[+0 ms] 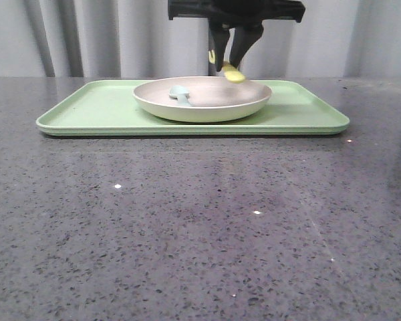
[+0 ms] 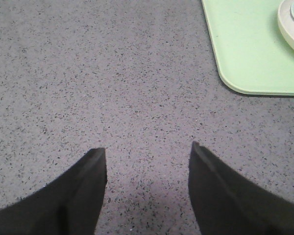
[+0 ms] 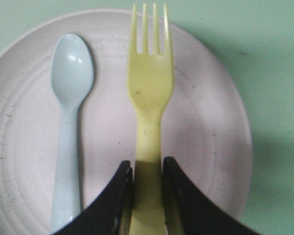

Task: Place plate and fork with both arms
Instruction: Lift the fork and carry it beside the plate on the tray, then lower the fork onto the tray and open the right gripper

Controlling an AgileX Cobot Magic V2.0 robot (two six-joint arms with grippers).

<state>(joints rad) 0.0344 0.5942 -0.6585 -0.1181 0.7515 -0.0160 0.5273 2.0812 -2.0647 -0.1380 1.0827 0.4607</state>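
Matte black robot arm (image 1: 237, 12) — tapered, smooth black jaws, curved inner edges — no markings

Speckled grey table (image 1: 187, 221) bearing a light-green tray (image 1: 93, 107).

Bare tabletop (image 1: 207, 227) open before the tray (image 1: 87, 107), spoon (image 3: 68, 122) on the plate (image 3: 206, 147), fork held above it

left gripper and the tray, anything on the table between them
Nothing: in the left wrist view only bare speckled table separates the open left gripper from the tray.
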